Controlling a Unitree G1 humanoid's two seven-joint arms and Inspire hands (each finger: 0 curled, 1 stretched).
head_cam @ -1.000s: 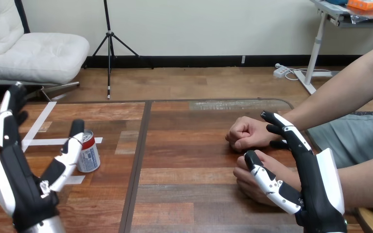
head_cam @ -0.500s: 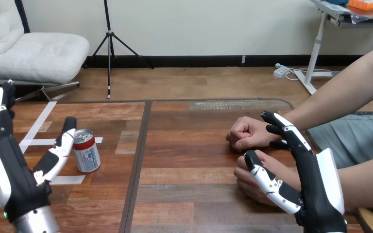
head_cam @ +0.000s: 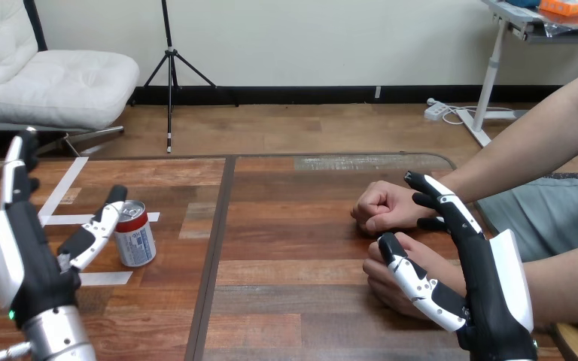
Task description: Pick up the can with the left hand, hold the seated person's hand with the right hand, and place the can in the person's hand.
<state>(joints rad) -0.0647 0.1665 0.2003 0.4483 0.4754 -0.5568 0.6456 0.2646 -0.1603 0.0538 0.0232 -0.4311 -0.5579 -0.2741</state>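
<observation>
Can upright on counter, left side, beside white tape strips. Left robot hand wide, fingers straight, thumb tip just by can's rim, contact unclear. Right robot hand also wide, over person's nearer hand, not curled round it; person's farther fist just beyond.

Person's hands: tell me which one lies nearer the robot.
The lower hand in the head view, overlapped by the thumb of the right hand. The other, a fist, rests farther up the table, beside that hand's fingers.
</observation>
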